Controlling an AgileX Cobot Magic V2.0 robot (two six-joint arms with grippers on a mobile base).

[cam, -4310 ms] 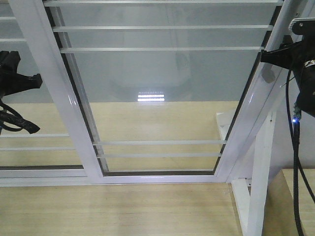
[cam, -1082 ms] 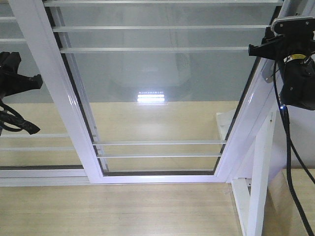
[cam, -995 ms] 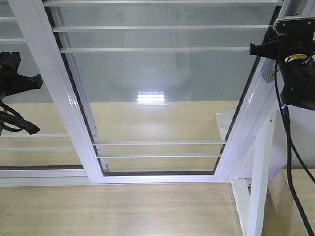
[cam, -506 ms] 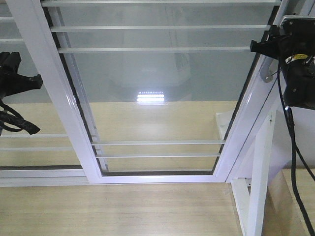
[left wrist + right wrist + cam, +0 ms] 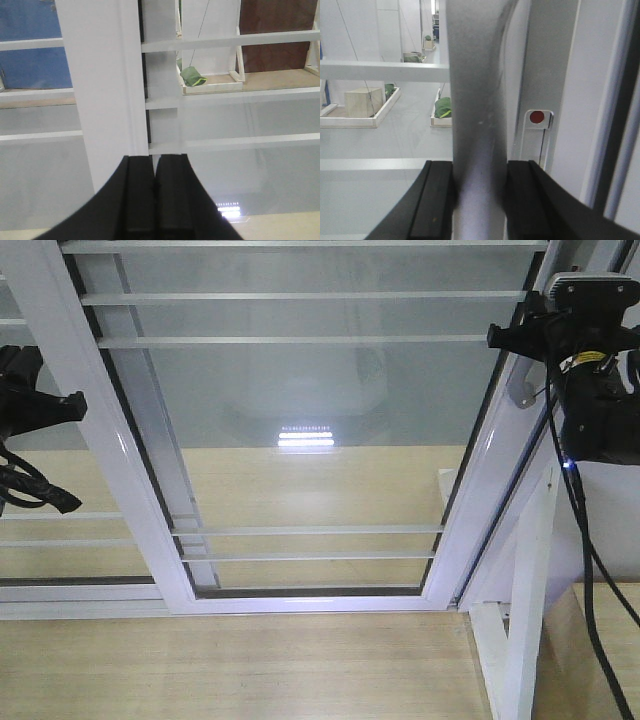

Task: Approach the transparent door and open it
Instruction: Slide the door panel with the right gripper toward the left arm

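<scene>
The transparent door (image 5: 310, 390) fills the front view: clear glass in a white frame with paired thin white bars. Its curved grey pull handle (image 5: 517, 392) is on the right stile (image 5: 470, 510). My right gripper (image 5: 500, 337) is shut on that handle. In the right wrist view the handle (image 5: 475, 100) runs upright between the black fingers (image 5: 437, 200) of the right gripper (image 5: 480, 167). My left gripper (image 5: 70, 405) hangs at the left, in front of the glass and apart from it. In the left wrist view it (image 5: 155, 162) is shut and empty, facing a white stile (image 5: 107, 90).
A second white-framed glass panel (image 5: 60, 530) without a handle is at the left. A white post and frame (image 5: 525, 620) stand at the right. Pale wooden floor (image 5: 240, 670) lies below. Through the glass are white trays with green things (image 5: 192, 77).
The door has slid a little to the left with my right gripper on its handle. A narrow dark gap now shows along its right stile. The left arm has not moved.
</scene>
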